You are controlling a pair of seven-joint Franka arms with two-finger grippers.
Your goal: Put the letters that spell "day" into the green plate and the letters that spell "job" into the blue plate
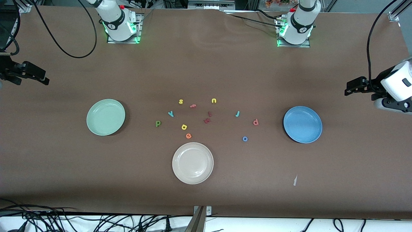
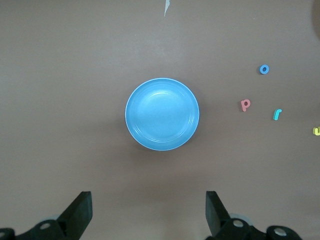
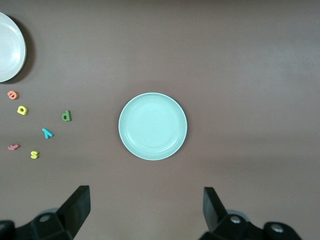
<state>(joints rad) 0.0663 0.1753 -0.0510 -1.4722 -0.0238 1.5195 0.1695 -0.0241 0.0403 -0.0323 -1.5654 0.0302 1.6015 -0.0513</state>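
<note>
I see a wide table covered in matte brown paper (image 1: 206, 71), creased faintly near the robot bases. On it sit three round, shallow-rimmed plates, all empty. The pale mint-green plate (image 1: 106, 117) lies toward the right arm's end, the medium-blue plate (image 1: 302, 124) toward the left arm's end, and a cream-white plate (image 1: 192, 163) sits between them, nearest the front camera.

Every small foam letter lies loose on the paper between the green and blue plates. Of "day", the dark green d (image 1: 158, 123) is closest to the green plate, with the teal y (image 1: 171, 113) and the yellow holed a (image 1: 184, 127) beside it. Of "job", the salmon-red b (image 1: 256, 122) is nearest the blue plate, the teal hooked j (image 1: 237, 113) sits farther from the camera, and the little blue ring o (image 1: 245, 139) sits nearer.

Mixed among them are a yellow s (image 1: 181, 101), a yellow u (image 1: 213, 101), a salmon f (image 1: 193, 105), two dark red letters (image 1: 208, 118) and an orange e (image 1: 188, 136).

My left gripper (image 2: 149, 212) hangs over bare paper by the blue plate, jaws spread wide and holding nothing. My right gripper (image 3: 146, 210) hangs likewise by the green plate, jaws apart. Broad bare paper surrounds both plates.
</note>
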